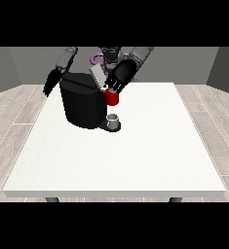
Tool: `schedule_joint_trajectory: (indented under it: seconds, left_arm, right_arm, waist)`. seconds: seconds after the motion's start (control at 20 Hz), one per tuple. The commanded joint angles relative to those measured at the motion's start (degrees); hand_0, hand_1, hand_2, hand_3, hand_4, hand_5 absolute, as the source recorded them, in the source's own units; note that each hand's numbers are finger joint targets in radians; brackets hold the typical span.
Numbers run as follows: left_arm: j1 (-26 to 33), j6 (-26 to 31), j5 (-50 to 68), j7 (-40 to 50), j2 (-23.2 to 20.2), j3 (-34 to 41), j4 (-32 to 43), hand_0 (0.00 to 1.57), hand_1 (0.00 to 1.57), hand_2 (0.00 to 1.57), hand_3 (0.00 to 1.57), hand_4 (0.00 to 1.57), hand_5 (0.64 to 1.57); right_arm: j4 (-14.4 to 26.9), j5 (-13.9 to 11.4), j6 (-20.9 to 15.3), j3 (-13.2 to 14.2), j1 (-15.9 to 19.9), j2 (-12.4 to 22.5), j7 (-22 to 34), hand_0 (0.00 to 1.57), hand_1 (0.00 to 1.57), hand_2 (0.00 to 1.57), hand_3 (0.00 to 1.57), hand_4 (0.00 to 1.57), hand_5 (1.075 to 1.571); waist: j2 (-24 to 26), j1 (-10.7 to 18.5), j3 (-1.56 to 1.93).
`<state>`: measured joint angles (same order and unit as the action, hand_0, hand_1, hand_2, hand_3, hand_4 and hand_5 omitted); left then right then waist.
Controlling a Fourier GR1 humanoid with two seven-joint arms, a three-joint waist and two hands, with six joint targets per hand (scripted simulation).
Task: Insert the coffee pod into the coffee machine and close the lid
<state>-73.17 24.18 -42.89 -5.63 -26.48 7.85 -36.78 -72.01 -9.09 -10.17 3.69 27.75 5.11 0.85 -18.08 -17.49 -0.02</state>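
Front view: coffee machine (82,104) sits on the white table (150,155), left of centre, black body with its lid (97,76) tilted up and open at the top right corner. Hand at the view's right (118,82) is right at that corner, just above a red thing at the machine (112,98). Fingers point down toward the red thing and look partly curled; can't tell whether they hold it or touch it.

Small grey thing (113,118) stands on the machine's drip base (111,126), directly below the red thing. Can't confirm it's the pod, could be a cup. No pod plainly visible elsewhere on the table.

Key relation: the opening under the lid lies just left of and below those fingers, and the lid hinge is just left of them. This hand is clearly the nearer one for both insert and close.

Hand at the view's left (50,83) hangs down beside the machine's far left edge, apart from it, fingers straight, holding nothing.

Judgement: insert step under way or nearly done; lid not yet closed.
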Motion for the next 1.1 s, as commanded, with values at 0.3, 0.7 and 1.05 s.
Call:
schedule_joint_trajectory:
  seconds: [0.3, 0.7, 1.05]
  left_arm:
    - [0.92, -5.74, -2.31, -3.42, -0.76, -0.61, 0.22, 1.27, 1.27, 1.27, 1.18, 0.17, 1.571]
    - [3.04, -7.93, -6.94, -4.14, 0.51, -4.94, 0.15, 1.16, 1.16, 1.18, 1.05, 0.0, 1.571]
    - [0.49, -7.94, -5.2, -5.37, -0.63, -2.18, 0.29, 1.11, 1.11, 1.12, 0.97, 0.0, 1.571]
  right_arm:
    - [-1.81, -1.33, -1.22, -1.06, 0.85, -0.54, 0.48, 0.0, 0.0, 0.0, 0.0, 0.15, 1.571]
    - [-0.96, -0.36, -1.14, -0.01, 0.16, -0.5, 0.55, 0.0, 0.0, 0.0, 0.0, 0.0, 1.571]
    - [0.63, 0.22, -0.64, 1.15, -0.66, 0.42, -2.38, 0.0, 0.0, 0.0, 0.0, 0.06, 1.571]
  waist:
    - [-1.96, -0.64, 0.01]
    - [-1.24, -0.11, 0.02]
    - [-2.75, 0.02, 0.04]
